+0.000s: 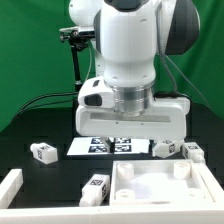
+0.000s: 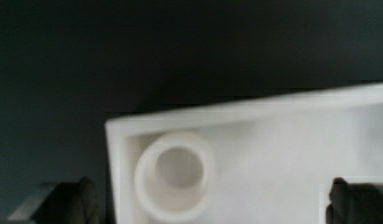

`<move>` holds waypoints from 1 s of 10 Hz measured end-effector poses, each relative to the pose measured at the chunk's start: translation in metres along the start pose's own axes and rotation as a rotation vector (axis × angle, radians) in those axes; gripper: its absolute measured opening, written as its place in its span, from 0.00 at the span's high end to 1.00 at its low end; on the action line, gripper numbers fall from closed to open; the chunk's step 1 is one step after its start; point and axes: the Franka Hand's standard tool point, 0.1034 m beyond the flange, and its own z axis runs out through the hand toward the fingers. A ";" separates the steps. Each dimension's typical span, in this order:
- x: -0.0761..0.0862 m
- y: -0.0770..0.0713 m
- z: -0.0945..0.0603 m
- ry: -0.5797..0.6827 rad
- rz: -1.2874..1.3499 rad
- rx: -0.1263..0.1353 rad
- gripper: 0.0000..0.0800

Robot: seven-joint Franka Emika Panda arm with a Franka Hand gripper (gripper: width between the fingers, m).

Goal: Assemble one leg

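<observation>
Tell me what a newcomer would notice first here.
The bulky white arm fills the middle of the exterior view, above the marker board. Small legs lie scattered on the black table. In the wrist view, a round socket in the tabletop shows between the fingers of the open gripper.

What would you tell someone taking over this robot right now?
Gripper: open, empty, over a corner socket of the tabletop.
Four legs lie loose: left leg, front leg, right legs, sides as in the exterior view.
Done: no leg visibly fitted.
Left: grasp a leg, seat it in a socket.
</observation>
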 end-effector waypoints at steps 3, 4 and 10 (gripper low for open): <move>0.003 -0.001 -0.005 -0.019 0.010 0.007 0.19; 0.003 -0.001 -0.005 -0.030 0.010 0.005 0.19; -0.035 -0.014 0.002 -0.394 0.177 0.164 0.19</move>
